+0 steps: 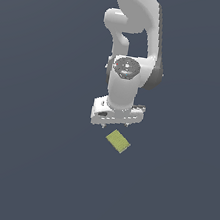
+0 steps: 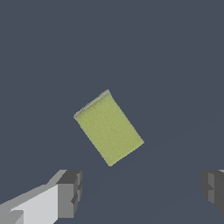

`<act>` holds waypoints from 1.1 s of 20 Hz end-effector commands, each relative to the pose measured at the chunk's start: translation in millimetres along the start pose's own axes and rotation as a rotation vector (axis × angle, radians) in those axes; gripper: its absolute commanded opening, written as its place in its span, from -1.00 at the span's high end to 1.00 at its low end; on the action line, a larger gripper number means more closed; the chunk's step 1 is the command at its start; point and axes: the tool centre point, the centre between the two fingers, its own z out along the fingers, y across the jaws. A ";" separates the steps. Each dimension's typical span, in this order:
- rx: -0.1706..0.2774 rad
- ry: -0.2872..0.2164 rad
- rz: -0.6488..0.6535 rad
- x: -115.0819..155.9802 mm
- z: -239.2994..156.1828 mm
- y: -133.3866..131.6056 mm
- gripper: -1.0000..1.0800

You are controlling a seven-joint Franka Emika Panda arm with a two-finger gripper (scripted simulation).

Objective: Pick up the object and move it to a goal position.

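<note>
We had the white Panda arm (image 1: pixel 129 49) coming down the middle of the exterior view over a plain dark floor (image 1: pixel 26 169), wrist pointing down. Under it the gripper (image 1: pixel 116 126) hung with jaws spread wide and nothing in them; the wrist view showed the two fingers (image 2: pixel 70 192) far apart, with bare floor between them.

The object (image 1: pixel 118 141), a thin yellow-green tile, lay flat on the floor just below the gripper in the exterior view and a bit to that view's right. It was apart from both fingers and skewed against the line between them.

We judged the step as approach before grasp. Doing it well likely meant centring over the tile, turning the wrist so the pads faced its long edges and closed across the narrow span, then going right down, since a tile this thin gives little side to pinch. Coming in skewed risked spinning it away.

Hard to make out: no goal marker showed in either view. The fingertips were barely visible in the exterior view. One finger was cut off at the wrist view's edge. Height above the floor couldn't be read.
</note>
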 end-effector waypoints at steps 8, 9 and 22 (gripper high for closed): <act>-0.020 -0.004 -0.300 9.5 35.0 -11.0 -0.92; -0.021 -0.004 -0.334 10.5 38.9 -12.4 -0.92; -0.030 -0.004 -0.614 17.6 71.4 -25.5 -0.92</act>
